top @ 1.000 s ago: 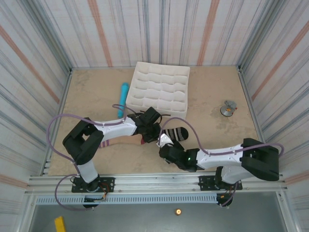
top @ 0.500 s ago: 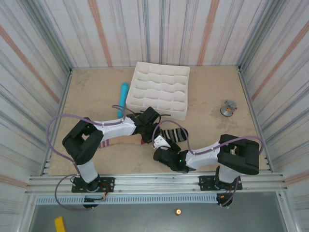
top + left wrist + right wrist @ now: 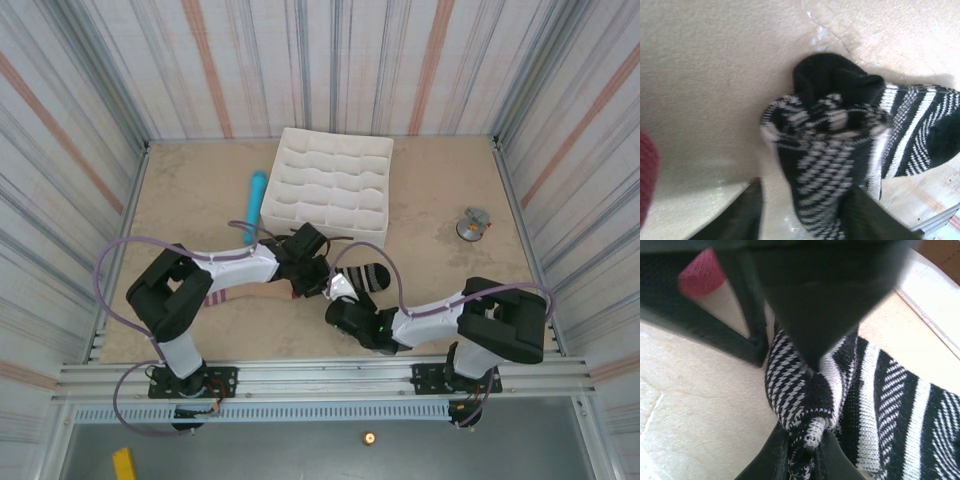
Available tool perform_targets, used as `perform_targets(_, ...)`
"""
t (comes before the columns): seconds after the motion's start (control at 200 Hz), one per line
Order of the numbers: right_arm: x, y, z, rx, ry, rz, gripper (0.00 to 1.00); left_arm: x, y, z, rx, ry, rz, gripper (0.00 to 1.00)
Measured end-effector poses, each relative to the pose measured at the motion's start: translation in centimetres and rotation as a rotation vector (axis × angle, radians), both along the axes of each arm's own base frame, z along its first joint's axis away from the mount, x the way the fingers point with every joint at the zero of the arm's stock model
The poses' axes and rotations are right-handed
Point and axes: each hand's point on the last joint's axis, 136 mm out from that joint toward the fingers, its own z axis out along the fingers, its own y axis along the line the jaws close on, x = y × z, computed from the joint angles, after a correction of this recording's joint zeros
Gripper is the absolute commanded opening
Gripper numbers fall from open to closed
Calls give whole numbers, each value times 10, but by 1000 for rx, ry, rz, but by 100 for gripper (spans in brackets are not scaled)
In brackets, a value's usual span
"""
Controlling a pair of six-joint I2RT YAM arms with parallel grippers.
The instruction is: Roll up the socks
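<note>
Now, with my right gripper [image 3: 805, 440] pinched shut on the bunched end of the black sock [image 3: 368, 276] lying on the table [image 3: 440, 190] and my left gripper [image 3: 807, 215] parted around that same bunch, I should roll slowly under steady tension.

The black-and-white striped sock [image 3: 830, 150] is coarse knit cloth, matt and slightly fuzzy. The maroon sock toe [image 3: 702, 272] shows a finer knit. The table [image 3: 705, 75] looks smooth, matt and faintly mottled.
</note>
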Motion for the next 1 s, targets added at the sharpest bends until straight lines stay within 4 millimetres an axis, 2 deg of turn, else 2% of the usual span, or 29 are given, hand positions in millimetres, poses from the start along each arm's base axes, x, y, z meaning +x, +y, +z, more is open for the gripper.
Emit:
perform_targets(0.225,6,-9,1,196,137,-44,0,1,7,8,21,-31,0,77)
perform_targets(0.371,14,-14,1,318,224,-80,0,7,12,29,17,-94,23,83)
perform_targets(0.491,16,-16,0,396,289,-91,0,13,14,44,10,-155,29,84)
perform_targets(0.776,22,-32,-1,605,466,-157,0,12,11,58,90,-258,-26,83)
perform_targets(0.997,24,-48,-3,746,604,-228,0,13,10,56,109,-276,-40,78)
